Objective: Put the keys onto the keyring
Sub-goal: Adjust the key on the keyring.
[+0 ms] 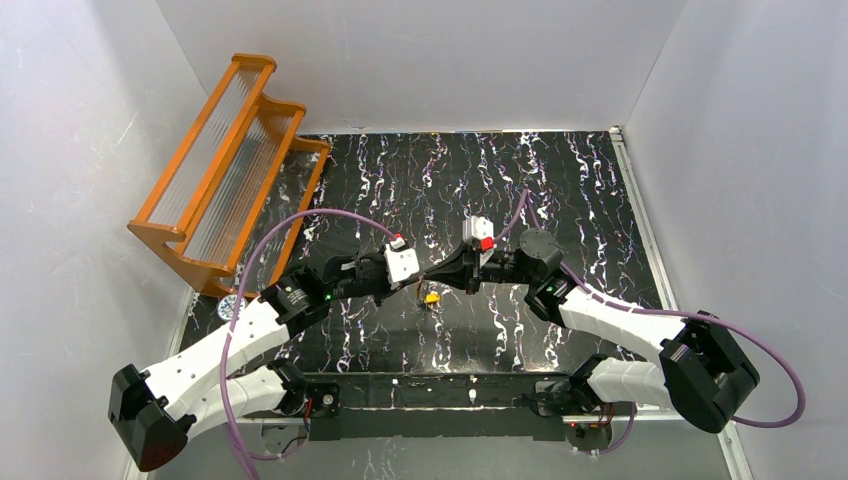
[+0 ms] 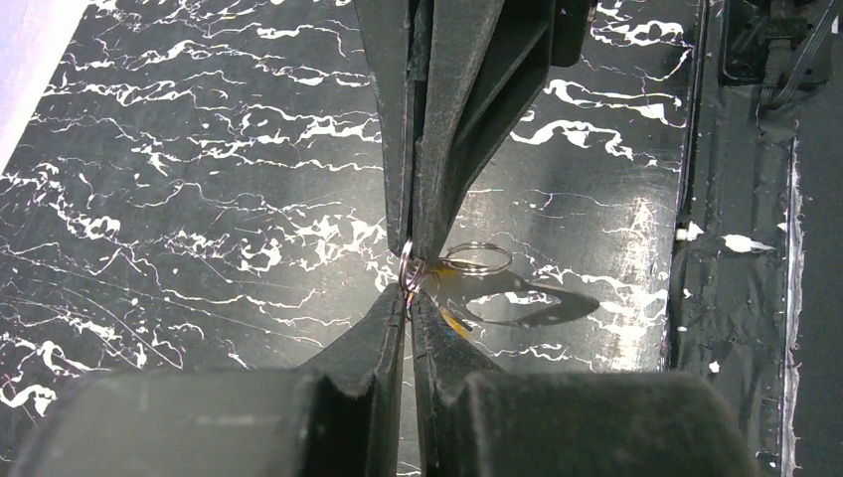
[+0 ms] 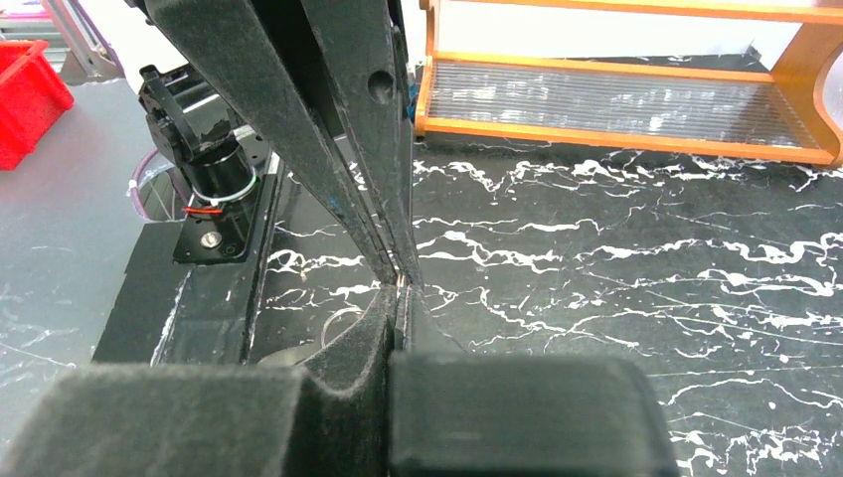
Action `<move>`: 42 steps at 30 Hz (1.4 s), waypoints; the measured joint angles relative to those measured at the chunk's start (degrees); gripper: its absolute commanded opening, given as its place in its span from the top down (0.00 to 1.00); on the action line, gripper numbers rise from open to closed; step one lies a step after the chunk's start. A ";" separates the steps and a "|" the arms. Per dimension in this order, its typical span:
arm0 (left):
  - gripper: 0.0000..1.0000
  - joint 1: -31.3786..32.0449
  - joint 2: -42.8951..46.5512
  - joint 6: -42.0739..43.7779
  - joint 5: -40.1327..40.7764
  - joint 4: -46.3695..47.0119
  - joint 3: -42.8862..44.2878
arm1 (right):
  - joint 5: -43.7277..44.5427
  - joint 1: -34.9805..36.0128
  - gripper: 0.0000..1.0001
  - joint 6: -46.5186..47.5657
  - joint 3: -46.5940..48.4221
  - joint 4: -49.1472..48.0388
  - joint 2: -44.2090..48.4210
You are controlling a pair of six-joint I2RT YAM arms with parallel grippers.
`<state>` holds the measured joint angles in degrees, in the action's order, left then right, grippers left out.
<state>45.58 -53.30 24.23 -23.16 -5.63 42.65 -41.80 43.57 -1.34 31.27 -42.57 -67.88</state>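
Observation:
My two grippers meet tip to tip above the middle of the black marbled mat. My left gripper is shut, pinching a small wire ring from which one yellow-headed key hangs beside its right finger. My right gripper is shut on the keyring, a thin silvery oval loop that sticks out sideways from its tips. In the right wrist view the loop shows only faintly. The second key is hidden.
An orange wooden rack with clear ribbed shelves stands at the back left corner. White walls enclose the mat on three sides. A red bin sits off the table beyond the arm bases.

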 measured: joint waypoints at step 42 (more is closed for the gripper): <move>1.00 0.00 2.54 -5.81 0.11 7.30 -2.54 | -0.42 0.00 0.99 -0.20 0.00 -4.09 0.02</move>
<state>45.58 -50.76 18.41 -23.05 1.67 40.12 -42.22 43.57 -1.54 31.27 -46.65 -67.85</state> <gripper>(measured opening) 0.046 0.031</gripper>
